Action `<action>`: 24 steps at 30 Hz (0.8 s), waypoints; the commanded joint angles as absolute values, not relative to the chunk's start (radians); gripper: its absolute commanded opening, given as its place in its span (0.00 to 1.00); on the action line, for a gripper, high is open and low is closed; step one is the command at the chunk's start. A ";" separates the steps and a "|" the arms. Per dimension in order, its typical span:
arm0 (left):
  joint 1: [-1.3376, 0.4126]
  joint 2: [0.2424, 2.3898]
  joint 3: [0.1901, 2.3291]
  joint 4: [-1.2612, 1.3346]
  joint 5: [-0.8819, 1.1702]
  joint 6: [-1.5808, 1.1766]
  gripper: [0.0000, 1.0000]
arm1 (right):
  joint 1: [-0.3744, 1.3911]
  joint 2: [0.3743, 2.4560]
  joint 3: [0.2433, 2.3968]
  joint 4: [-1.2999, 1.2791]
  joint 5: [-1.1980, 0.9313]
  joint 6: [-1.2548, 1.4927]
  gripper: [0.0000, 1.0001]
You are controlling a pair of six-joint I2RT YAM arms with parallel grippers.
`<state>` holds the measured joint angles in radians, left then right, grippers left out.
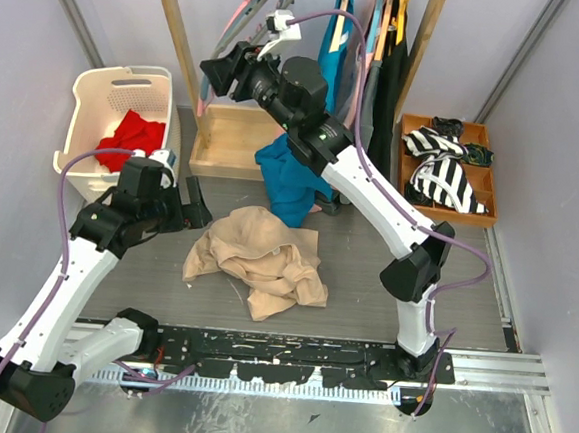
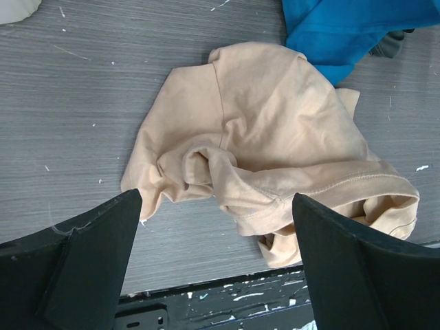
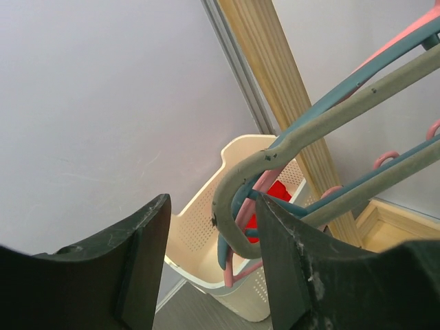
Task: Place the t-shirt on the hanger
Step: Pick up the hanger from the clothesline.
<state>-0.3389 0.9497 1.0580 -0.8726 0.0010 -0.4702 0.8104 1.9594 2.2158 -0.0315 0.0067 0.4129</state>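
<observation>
The beige t-shirt (image 1: 258, 259) lies crumpled on the grey table and fills the middle of the left wrist view (image 2: 275, 137). My left gripper (image 1: 194, 209) hovers just left of it, open and empty (image 2: 216, 265). The pale grey hanger (image 3: 357, 96) hangs on the wooden rack with a pink and a blue-grey hanger; in the top view it shows as a thin grey curve (image 1: 230, 26). My right gripper (image 1: 212, 73) is raised at the rack, half open (image 3: 210, 254) and closing. The grey hanger's curved end (image 3: 230, 206) sits between its fingers, close to the right finger (image 3: 295, 261).
A white laundry basket (image 1: 76, 120) holding a red cloth (image 1: 133, 134) stands back left. A teal garment (image 1: 291, 177) hangs down to the table behind the t-shirt. The wooden rack (image 1: 177, 47) holds dark clothes (image 1: 392, 64). A wooden tray (image 1: 475, 213) with striped cloth stands back right.
</observation>
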 commanded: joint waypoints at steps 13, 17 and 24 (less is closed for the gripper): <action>-0.318 0.918 1.091 -0.879 0.000 -0.446 0.98 | 0.817 1.962 2.281 -0.002 0.066 0.410 0.30; -0.318 0.916 1.091 -0.880 0.000 -0.446 0.98 | 0.817 1.942 2.266 -0.003 0.073 0.403 0.24; -0.318 0.912 1.090 -0.883 0.001 -0.448 0.98 | 0.817 1.890 2.233 -0.010 0.087 0.380 0.09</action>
